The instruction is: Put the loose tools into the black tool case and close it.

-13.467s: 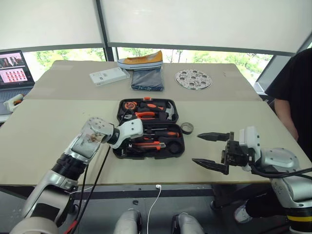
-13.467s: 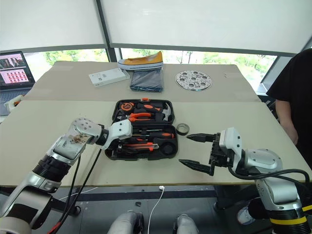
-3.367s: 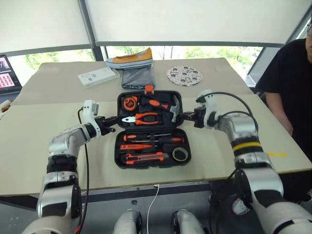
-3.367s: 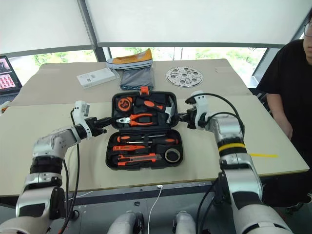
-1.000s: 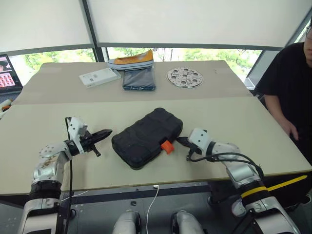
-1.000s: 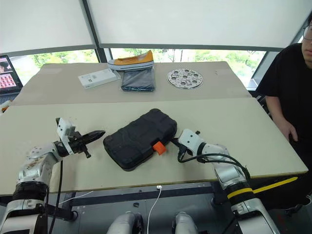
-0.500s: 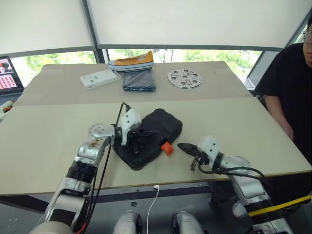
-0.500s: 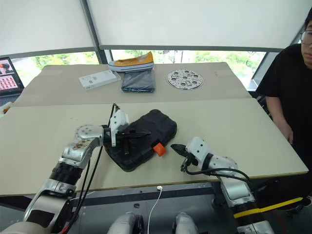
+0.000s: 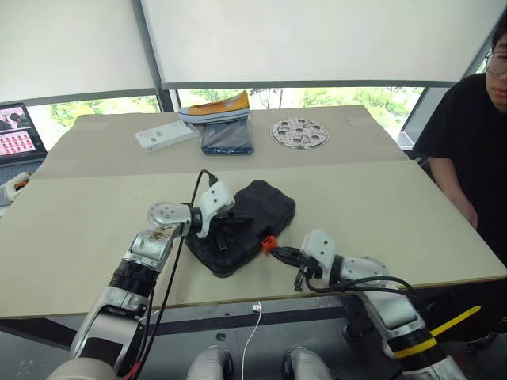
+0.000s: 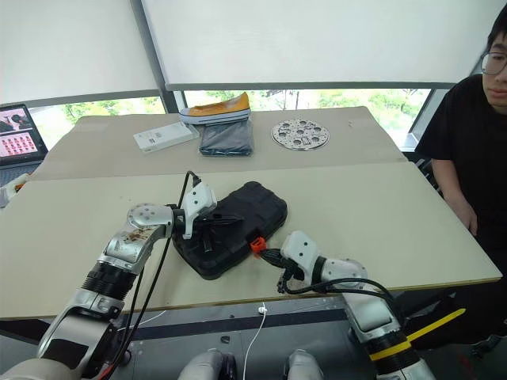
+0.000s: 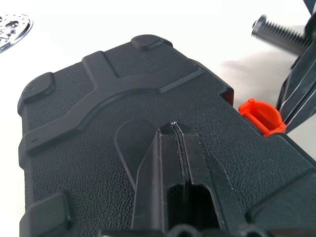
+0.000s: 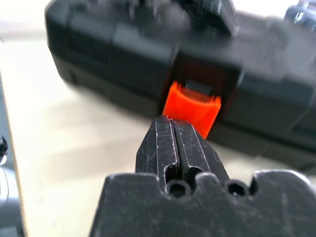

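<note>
A: Starting at the left of the frame, why is the left gripper (image 9: 230, 226) lying on the black tool case (image 9: 252, 207)?

B: Its 2 fingers are pressed together and empty. I judge it pins the lid at frame centre so the case cannot slide.

A: And the right gripper (image 10: 265, 255)?

B: Also pinched together, holding nothing, its tip just at the orange latch (image 12: 192, 108), probably to snap it home.

A: Anything in the way?

B: No. The laptop (image 9: 17, 132) at far left, the white box (image 9: 165, 135), the shoe (image 9: 215, 106) on the folded cloth (image 9: 226, 135) and the round metal disc (image 9: 299, 132) sit well apart across the top. A person (image 9: 467, 134) stands at the right edge.
</note>
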{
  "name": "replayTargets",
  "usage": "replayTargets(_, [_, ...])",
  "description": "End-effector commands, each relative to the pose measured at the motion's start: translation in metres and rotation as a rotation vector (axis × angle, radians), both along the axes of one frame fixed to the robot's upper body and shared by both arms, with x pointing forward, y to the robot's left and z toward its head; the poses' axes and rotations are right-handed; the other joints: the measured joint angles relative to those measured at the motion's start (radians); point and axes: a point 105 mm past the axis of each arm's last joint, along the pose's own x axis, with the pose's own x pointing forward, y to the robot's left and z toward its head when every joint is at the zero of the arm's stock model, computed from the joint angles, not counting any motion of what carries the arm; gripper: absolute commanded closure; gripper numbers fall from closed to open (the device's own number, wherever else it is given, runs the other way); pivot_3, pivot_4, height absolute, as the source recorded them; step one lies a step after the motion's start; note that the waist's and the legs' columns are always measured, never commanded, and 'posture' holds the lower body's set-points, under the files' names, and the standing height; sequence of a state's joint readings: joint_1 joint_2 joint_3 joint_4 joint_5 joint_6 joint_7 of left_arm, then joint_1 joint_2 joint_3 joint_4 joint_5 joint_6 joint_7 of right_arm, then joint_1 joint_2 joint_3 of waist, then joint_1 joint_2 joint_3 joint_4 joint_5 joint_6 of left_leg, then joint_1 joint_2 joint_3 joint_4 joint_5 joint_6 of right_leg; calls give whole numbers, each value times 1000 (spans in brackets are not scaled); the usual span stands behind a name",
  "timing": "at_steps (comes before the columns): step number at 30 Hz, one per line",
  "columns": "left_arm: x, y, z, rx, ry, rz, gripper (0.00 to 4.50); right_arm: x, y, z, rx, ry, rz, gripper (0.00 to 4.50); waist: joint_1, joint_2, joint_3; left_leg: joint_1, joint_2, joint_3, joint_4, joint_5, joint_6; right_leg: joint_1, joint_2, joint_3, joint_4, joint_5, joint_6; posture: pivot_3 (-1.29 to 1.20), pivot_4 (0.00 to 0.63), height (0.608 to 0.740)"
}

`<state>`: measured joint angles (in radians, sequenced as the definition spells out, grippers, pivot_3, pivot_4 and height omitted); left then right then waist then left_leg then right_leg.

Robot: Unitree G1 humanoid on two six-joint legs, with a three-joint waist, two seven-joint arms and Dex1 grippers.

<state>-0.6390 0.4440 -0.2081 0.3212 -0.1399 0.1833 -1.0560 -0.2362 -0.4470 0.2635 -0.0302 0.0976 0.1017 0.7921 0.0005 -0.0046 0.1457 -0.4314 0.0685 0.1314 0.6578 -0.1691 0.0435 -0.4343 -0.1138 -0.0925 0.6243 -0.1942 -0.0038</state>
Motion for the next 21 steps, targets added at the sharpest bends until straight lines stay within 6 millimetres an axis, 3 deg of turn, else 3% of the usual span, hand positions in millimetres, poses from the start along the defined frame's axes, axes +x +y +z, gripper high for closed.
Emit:
replayTargets(1, [-10, 15, -48, 72, 172, 62, 4488, 7, 5, 11, 18, -39, 1, 4500, -1, 0, 0, 0, 0, 0, 0, 0, 0, 0, 0, 0, 0, 0, 0, 0, 150, 740])
replayTargets(10, [-11, 17, -52, 78, 180, 68, 4488, 21, 15, 23, 48, -69, 1, 4500, -5, 0, 0, 0, 0, 0, -1, 0, 0, -1, 0, 0, 0, 0, 0, 0, 150, 740])
replayTargets(21, [-15, 16, -60, 79, 214, 74, 4488, 21, 22, 65, 191, -156, 53, 4500, -11, 0, 0, 1, -1, 0, -8, 0, 0, -2, 0, 0, -1, 0, 0, 0, 150, 740])
